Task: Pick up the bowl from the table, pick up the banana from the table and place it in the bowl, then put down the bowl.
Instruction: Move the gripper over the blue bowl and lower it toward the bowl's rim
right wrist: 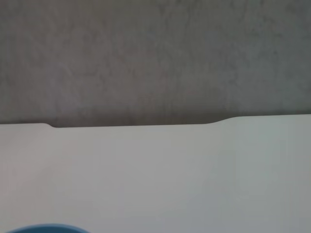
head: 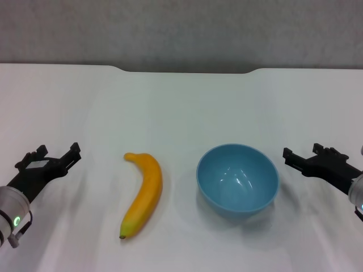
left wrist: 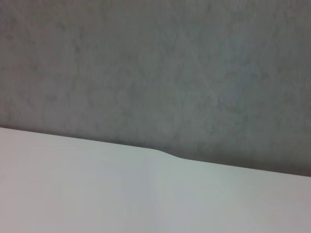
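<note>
Right now, from the head view, I have the bowl [head: 237,179] sitting upright on the table [head: 181,102], with the banana [head: 143,194] lying flat just beside it on its left, apart from it. The banana's long axis runs roughly near-to-far, bowed toward the bowl, dark tip toward me and stem end away. My left gripper [head: 50,157] hovers well left of the banana, fingers spread and holding nothing; my right gripper [head: 309,157] sits just right of the bowl, and it is open. My worry: the glossy rim may slip or tip in a one-sided pinch, and the banana, longer than the bowl is wide, could roll out. Through the left wrist view I see only table [left wrist: 97,194] and wall. Through the right wrist view, a sliver of bowl [right wrist: 46,228] rim shows at the frame edge.
</note>
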Robot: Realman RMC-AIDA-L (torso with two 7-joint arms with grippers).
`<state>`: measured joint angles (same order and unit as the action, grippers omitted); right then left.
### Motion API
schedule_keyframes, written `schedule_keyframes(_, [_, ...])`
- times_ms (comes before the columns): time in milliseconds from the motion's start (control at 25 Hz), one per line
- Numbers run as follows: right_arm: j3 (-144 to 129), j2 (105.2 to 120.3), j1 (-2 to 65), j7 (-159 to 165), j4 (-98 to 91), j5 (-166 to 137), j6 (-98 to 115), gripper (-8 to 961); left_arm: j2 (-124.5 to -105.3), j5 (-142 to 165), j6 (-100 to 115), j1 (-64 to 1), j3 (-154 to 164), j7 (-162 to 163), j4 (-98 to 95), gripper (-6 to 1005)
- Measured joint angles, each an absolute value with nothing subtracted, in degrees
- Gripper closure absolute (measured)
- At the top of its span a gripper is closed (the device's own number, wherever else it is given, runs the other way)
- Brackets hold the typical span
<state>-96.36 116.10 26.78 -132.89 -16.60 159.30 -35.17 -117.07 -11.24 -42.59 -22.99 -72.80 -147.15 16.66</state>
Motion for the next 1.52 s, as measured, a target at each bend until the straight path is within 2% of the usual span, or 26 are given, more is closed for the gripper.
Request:
schedule_keyframes(960, [-96.77,115.92,26.55,-132.47,-16.77,159.56,-35.4,60,-117.15,-12.05,-41.59,-22.77,-73.34,-148.17,16.96,115])
schedule_keyframes(1520, [-96.79,115.49,20.49,-132.43,-26.99,159.37,-35.82,60,-116.71,-9.9,-45.9,-21.55,-72.78,-147.45,19.3,117])
